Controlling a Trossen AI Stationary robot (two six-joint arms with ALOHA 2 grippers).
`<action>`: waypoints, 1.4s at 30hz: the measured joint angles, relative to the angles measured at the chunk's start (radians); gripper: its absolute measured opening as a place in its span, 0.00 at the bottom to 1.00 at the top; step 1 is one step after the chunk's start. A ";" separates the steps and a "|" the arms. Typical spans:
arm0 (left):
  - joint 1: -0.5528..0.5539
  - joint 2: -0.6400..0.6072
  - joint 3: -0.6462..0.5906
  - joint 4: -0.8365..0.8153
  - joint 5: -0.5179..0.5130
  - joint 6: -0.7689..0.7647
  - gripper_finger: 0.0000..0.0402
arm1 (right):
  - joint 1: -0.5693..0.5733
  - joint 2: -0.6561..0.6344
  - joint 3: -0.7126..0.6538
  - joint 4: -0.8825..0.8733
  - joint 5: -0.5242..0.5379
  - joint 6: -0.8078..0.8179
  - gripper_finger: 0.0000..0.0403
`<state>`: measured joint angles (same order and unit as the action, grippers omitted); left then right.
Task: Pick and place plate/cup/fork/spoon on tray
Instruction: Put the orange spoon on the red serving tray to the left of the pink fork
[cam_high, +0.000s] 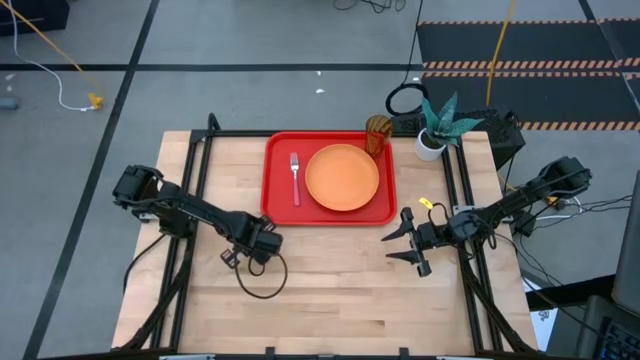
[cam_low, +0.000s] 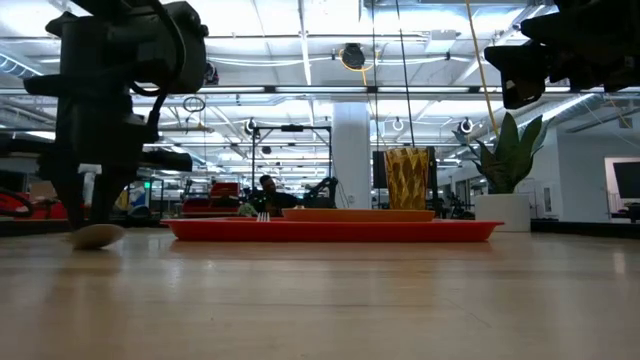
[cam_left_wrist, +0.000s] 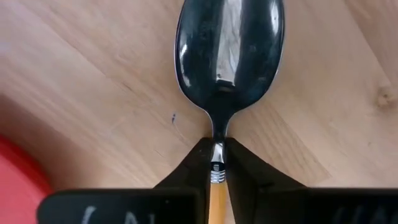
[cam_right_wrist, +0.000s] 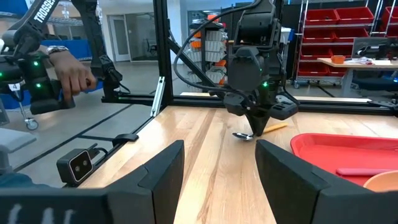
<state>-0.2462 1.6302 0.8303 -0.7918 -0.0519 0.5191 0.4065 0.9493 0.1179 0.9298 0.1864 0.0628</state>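
The spoon, silver bowl and orange handle, lies on the bare wood near the red tray's near left corner. My left gripper points down and is shut on it; in the high view the gripper hides it. The orange plate and the pink-handled fork lie on the tray. The amber cup stands at the tray's far right corner. My right gripper waits open at the table's right, holding nothing. My left gripper pinches the spoon's thin neck between its two fingertips, just where the metal meets the orange handle. The fingers come from above, pointing down, and lie across the spoon. The spoon's bowl rests on the table.
A white pot with a green plant stands off the tray's far right corner. A black cable loop lies by my left gripper. A person's hand shows beyond the table's near side. Bare wood spans the near half of the table.
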 joint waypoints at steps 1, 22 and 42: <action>0.000 0.000 0.002 -0.003 0.000 -0.015 0.08 | 0.000 0.000 0.000 0.000 0.000 0.000 0.48; -0.052 0.005 0.266 -0.049 -0.033 -0.214 0.09 | 0.000 0.000 0.000 -0.007 0.000 -0.004 0.48; 0.058 0.004 0.466 -0.132 -0.308 -0.565 0.09 | 0.000 0.000 0.000 0.008 0.127 -0.146 0.48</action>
<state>-0.1882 1.6341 1.2961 -0.9238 -0.3599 -0.0455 0.4065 0.9497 0.1177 0.9379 0.3137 -0.0828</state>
